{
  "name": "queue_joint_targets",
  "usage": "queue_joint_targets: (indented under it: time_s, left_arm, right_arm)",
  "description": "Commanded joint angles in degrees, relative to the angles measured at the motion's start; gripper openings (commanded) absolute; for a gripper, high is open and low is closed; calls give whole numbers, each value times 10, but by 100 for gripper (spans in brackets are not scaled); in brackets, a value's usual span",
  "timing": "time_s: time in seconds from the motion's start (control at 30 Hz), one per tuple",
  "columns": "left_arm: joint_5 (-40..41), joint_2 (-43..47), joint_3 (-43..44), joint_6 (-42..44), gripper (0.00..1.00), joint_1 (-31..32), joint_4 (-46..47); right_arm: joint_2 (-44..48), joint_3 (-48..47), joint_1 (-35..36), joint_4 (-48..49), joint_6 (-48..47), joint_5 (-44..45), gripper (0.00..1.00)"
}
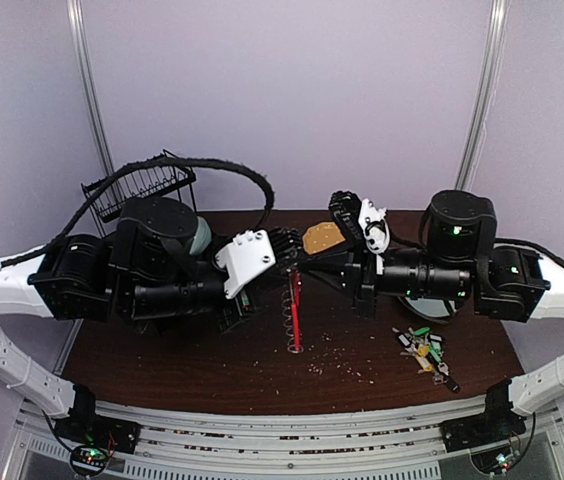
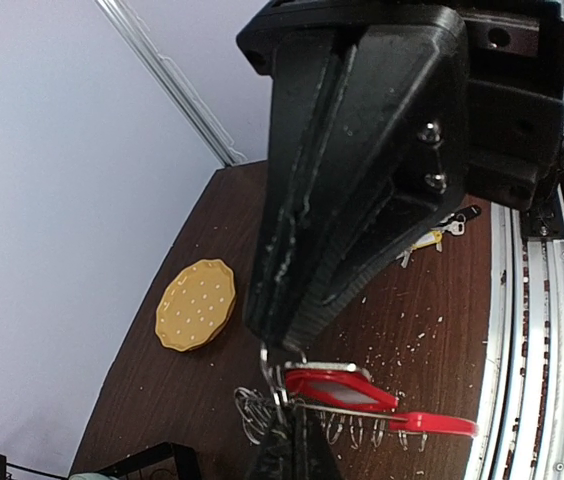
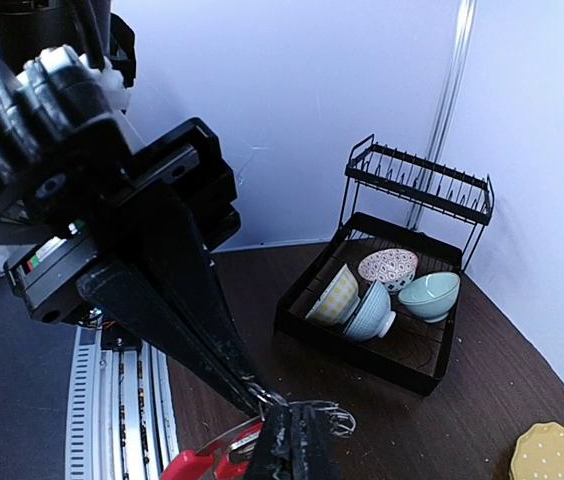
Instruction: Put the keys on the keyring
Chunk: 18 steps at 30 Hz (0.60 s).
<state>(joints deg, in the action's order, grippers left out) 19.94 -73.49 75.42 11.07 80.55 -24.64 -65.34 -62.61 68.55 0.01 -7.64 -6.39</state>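
Observation:
The keyring [image 1: 294, 312] hangs upright over the table's middle, its red arc [image 2: 432, 423] and silver loops [image 2: 252, 410] showing. Both grippers meet at its top end. My left gripper [image 2: 290, 440] is shut on it among the loops. My right gripper [image 3: 292, 432] is shut too, pinching a silver loop at the same end; its tip [image 2: 277, 335] shows in the left wrist view. A red tag [image 2: 347, 388] with a pale window lies against the ring. The other keys [image 1: 424, 348] lie in a heap at the right front of the table, apart from both grippers.
A round yellow dotted plate [image 1: 322, 237] lies behind the grippers. A black wire dish rack [image 3: 362, 355] with four bowls [image 3: 377, 300] stands at the back left corner. Pale crumbs [image 1: 347, 365] are scattered over the dark wooden table. Metal rails [image 2: 537, 330] run along the near edge.

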Motion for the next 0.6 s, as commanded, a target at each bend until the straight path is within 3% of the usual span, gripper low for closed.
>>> queue_joint_targets:
  time_s: [0.0,0.2,0.33,0.57]
  left_arm:
    - [-18,20,-6,11,0,2,48]
    - [-10,20,-6,11,0,2,52]
    - [-11,30,-15,14,0,2,66]
    - [-57,111,-143,79,0,2,237]
  right_arm:
    - [10,9,0,15,3,51,0]
    - [14,12,0,16,-4,14,0]
    - [16,15,-1,15,-2,36,0]
    - [-9,4,-2,13,-2,-30,0]
